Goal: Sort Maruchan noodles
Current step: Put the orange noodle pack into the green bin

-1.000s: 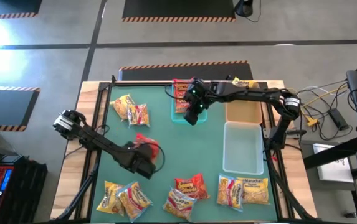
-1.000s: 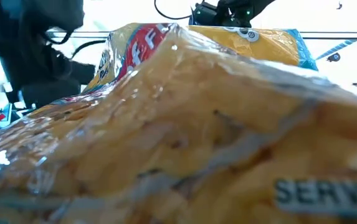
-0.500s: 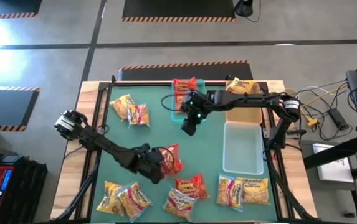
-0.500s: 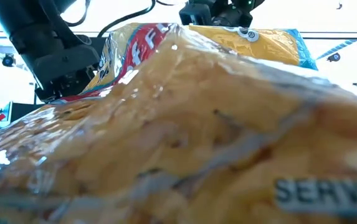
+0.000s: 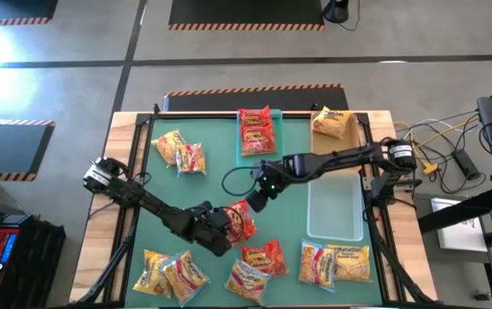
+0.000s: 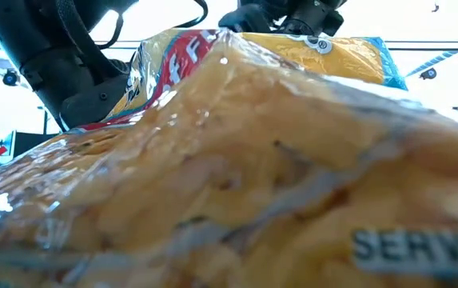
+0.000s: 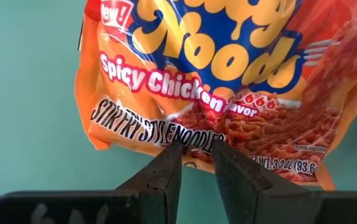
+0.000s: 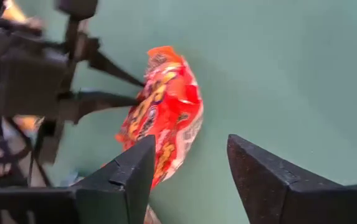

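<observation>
The left gripper (image 5: pixel 225 225) pinches the edge of a red packet (image 5: pixel 240 221) of noodles, holding it just left of the green mat's (image 5: pixel 211 184) middle. In the left wrist view its fingers (image 7: pixel 166 171) press together on the wrapper's (image 7: pixel 228 93) lower rim. The right gripper (image 5: pixel 258 199) hovers at one o'clock from that packet, its fingers (image 8: pixel 125 177) spread with nothing between them. Other packets (image 5: pixel 254 266) lie along the six o'clock edge; two red ones (image 5: pixel 256 131) sit at twelve, seemingly in a tray.
</observation>
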You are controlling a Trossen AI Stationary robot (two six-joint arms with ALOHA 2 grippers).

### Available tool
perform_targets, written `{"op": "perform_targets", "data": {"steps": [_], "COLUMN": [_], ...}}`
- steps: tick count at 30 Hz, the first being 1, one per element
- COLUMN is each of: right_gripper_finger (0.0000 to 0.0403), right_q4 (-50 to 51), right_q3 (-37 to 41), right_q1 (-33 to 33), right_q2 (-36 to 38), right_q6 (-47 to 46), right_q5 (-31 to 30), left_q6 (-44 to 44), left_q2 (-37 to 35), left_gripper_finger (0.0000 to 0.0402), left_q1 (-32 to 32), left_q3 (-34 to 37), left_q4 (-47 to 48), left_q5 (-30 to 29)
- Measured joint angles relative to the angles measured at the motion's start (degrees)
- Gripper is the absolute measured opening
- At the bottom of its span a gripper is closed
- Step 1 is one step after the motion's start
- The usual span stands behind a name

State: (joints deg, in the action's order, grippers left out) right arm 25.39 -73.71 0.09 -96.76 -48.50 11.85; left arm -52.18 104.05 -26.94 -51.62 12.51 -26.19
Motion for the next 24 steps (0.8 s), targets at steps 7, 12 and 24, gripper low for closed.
{"op": "perform_targets", "data": {"steps": [7, 12, 24], "right_gripper_finger": [0.0213, 0.0217, 0.0217], "right_q4": [-10.21, -17.02, -28.08], "right_q3": [5.53, 9.69, 15.78], "right_q1": [3.20, 5.26, 7.26], "right_q2": [-0.01, 0.01, -0.01], "right_q6": [-9.16, -13.73, -17.57], "right_q5": [-2.96, -4.47, -10.49], "left_q6": [0.85, 0.86, 0.68], "left_q2": [0.24, 0.30, 0.37], "left_gripper_finger": [0.0077, 0.0077, 0.0077], "left_q1": [0.25, 1.07, 3.72], "left_q3": [0.11, 0.17, 0.24], "left_q4": [-2.05, -3.47, -5.37], "left_q5": [-1.36, -1.36, -1.47]}}
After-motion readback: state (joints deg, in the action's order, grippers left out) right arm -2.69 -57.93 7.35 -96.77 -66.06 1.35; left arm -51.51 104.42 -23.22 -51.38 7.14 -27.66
